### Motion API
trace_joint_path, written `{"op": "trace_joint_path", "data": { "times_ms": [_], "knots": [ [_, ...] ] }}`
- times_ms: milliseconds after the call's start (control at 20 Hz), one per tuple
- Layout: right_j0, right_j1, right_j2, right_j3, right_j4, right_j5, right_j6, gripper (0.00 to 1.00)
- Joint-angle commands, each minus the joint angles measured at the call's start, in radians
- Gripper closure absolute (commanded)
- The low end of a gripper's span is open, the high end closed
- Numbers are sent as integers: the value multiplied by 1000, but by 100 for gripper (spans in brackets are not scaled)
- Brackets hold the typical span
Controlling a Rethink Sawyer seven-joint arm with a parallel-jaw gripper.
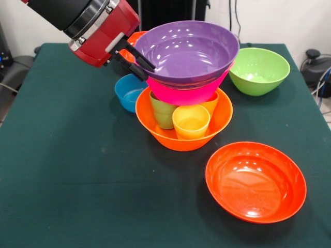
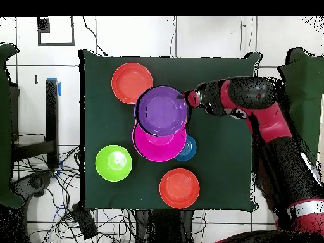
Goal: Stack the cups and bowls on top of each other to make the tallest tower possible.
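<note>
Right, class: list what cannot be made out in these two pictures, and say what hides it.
- Overhead view: the three cups and the light orange bowl are hidden under the pink bowl and purple bowl.
- Front view: one red-orange bowl is mostly hidden behind the purple bowl and the gripper.
- Front view: the blue bowl sits partly behind the light orange bowl.

The robot's arm is built of thick rounded segments; its outer shell is glossy red, the section above it matte black; a bright silver ring with a narrow white band separates the two colours at the wrist; the pincer at the tip is small, black and angular, made of thin flat pieces; seen from overhead, the arm alternates dark red and black, with a pale band near the base.
</note>
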Motion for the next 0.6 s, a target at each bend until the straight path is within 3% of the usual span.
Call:
{"op": "trace_joint_path", "data": {
  "times_ms": [50,250,600],
  "knots": [
    [-3,10,54,68,18,-50,98,100],
    [18,13,28,36,-2,29,122,100],
    [23,15,19,25,-11,54,127,100]
  ]
}}
